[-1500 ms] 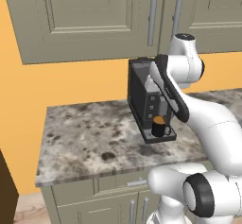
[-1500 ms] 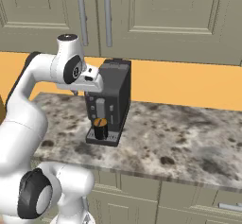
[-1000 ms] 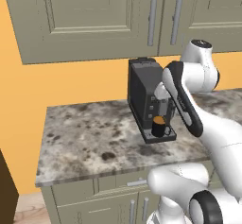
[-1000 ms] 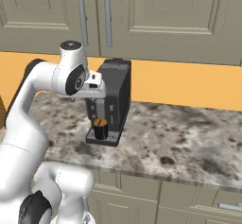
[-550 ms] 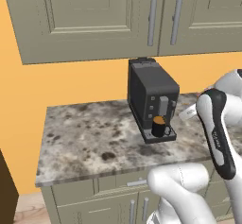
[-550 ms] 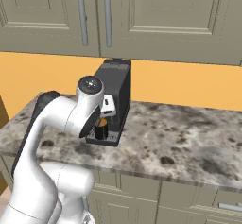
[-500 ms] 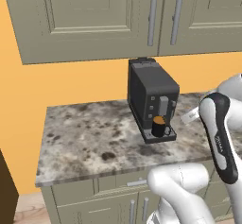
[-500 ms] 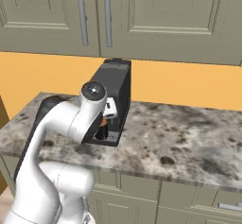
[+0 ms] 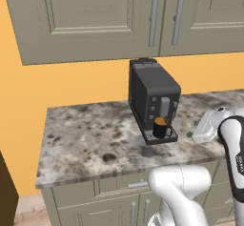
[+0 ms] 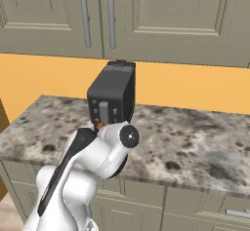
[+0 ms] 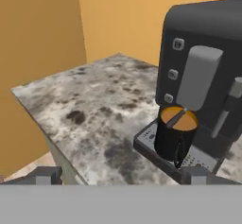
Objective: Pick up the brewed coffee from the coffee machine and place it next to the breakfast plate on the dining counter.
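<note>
Looking through the hand camera, I see the coffee mug [image 11: 176, 134] at one o'clock from my wide-open, empty gripper [image 11: 120, 176].

Coffee machine [image 9: 153, 95]: dark grey body, matt, plastic-looking, smooth flat panels; lighter grey matt spout cover on the front. Drip tray [image 11: 198, 156]: perforated grille, looks like dull metal, set in a black matt frame. Mug [image 11: 173, 136]: black, slight gloss on the wall and handle; coffee surface flat orange-brown, faint sheen. Counter [image 9: 90, 134]: mottled grey-brown stone look, smooth, polished with low shine. Upper cabinets [image 9: 90, 15]: olive-grey painted panels, matt; their bar handles [image 9: 153, 16] are brushed grey metal. Wall [image 9: 71, 84]: flat orange paint, matt. Robot arm [image 10: 97, 154]: smooth white plastic shell, mild gloss, dark matt joint caps. Fingers [image 11: 45, 176]: dark grey, matt.
</note>
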Robot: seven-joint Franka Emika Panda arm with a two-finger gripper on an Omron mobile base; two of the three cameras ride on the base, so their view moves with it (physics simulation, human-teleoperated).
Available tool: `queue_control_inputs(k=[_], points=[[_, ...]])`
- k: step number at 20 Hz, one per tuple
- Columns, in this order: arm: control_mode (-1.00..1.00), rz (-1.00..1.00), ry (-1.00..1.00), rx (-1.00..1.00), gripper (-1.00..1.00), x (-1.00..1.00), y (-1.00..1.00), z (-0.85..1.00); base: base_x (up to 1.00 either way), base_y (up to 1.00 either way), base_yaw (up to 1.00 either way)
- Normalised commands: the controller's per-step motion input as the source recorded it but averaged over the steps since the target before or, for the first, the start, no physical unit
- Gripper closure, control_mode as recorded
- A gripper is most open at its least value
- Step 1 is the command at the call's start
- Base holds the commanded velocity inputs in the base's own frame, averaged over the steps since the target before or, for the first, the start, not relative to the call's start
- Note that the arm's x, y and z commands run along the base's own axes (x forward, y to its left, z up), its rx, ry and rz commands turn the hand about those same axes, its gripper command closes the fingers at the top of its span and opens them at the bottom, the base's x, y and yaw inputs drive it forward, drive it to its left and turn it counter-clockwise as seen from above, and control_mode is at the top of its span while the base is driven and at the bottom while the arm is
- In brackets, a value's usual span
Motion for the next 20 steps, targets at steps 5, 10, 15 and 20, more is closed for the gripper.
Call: queue_control_inputs(k=[5,10,15,20], points=[[-1.00,0.20,-0.11,0.15,-1.00,0.21,0.00,-0.30,0.00,0.00,0.00],[-1.00,0.13,-0.06,0.15,-1.00,0.25,0.00,-0.19,0.00,0.00,0.00],[-1.00,0.05,0.00,0.08,-1.00,0.38,0.00,-0.19,0.00,0.00,0.00],[-1.00,0.02,0.00,0.05,-1.00,0.36,-0.01,-0.14,0.00,0.00,0.00]])
